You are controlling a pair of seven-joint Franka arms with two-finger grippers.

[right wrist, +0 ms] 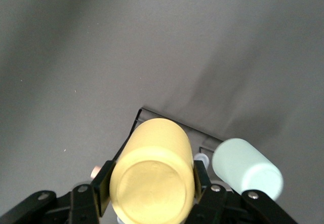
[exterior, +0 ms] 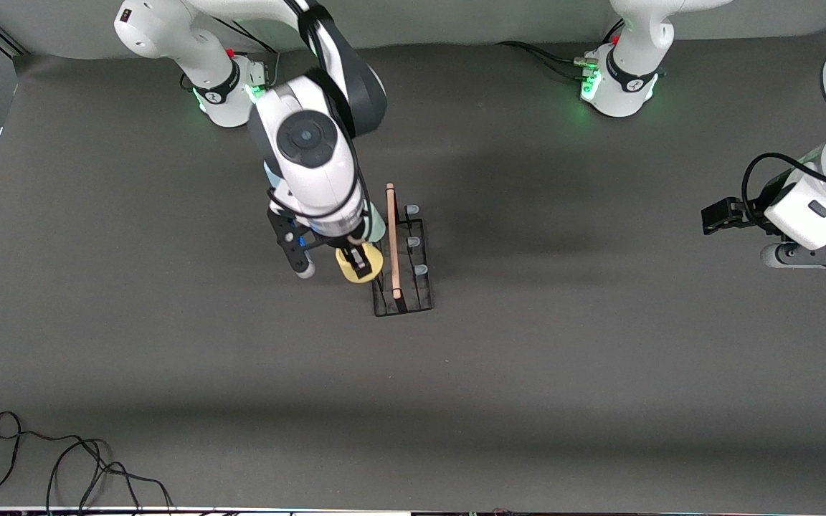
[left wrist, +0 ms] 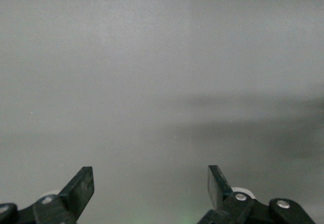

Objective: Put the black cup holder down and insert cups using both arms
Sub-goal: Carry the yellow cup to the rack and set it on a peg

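Observation:
The black cup holder (exterior: 404,287) stands mid-table, its wooden rod handle (exterior: 392,240) along the top. My right gripper (exterior: 358,262) hangs over the holder's side toward the right arm's end, shut on a yellow cup (right wrist: 152,176) whose flat base faces the wrist camera. The black fingers (right wrist: 104,182) press the cup from both sides. A pale green cup (right wrist: 246,169) sits tilted on the holder right beside the yellow one. The yellow cup does not sit on a peg. My left gripper (left wrist: 151,183) is open over bare table, with nothing between its fingers.
Bare blue-tipped pegs (exterior: 414,242) line the holder's side toward the left arm's end. The left arm (exterior: 814,208) waits at its end of the table. Loose black cables (exterior: 62,466) lie at the table's corner nearest the front camera.

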